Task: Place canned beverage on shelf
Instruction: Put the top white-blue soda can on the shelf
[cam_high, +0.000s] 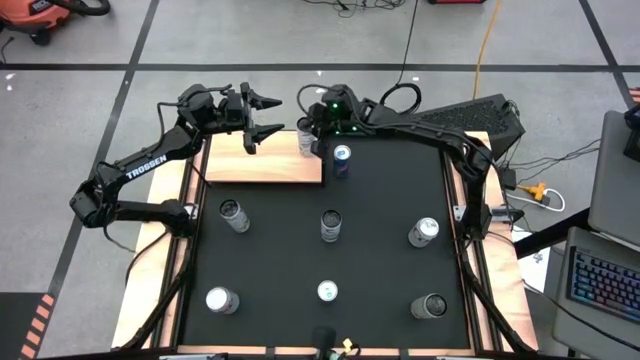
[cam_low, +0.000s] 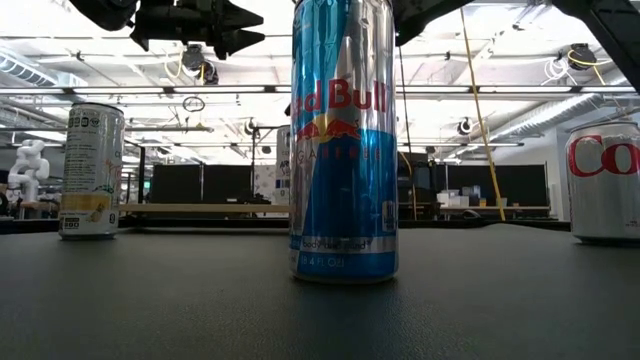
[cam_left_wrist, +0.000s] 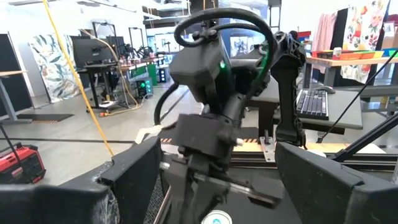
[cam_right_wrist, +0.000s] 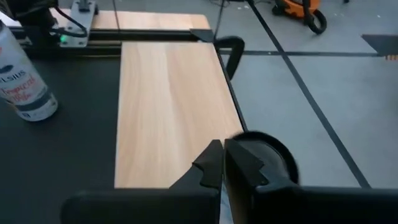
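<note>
The shelf (cam_high: 265, 165) is a light-wood board lying at the far left of the black mat (cam_high: 380, 260); the right wrist view looks along the shelf (cam_right_wrist: 168, 106). A pale can (cam_high: 306, 142) stands at its far right corner. My right gripper (cam_high: 309, 128) is shut directly over that corner, and in its own view my right gripper (cam_right_wrist: 222, 160) shows closed fingers. My left gripper (cam_high: 268, 117) hangs open over the shelf's far edge, holding nothing, its fingers pointing level toward the right arm. Several more cans stand on the mat, among them a blue one (cam_high: 342, 157) just off the shelf's right end. My right gripper's shut fingers (cam_right_wrist: 211, 163) slant down over the shelf's right end, close beside the pale can. The gripper's own body hides the spot, so I cannot tell whether they touch the can.
Cans stand spread over the mat: a white one (cam_high: 232, 213), a middle one (cam_high: 331, 225), one at the right (cam_high: 424, 232) and three in the near row (cam_high: 327, 291). In the low view a tall blue-and-silver can (cam_low: 343, 140) stands nearest. Free board lies left of the grippers.
</note>
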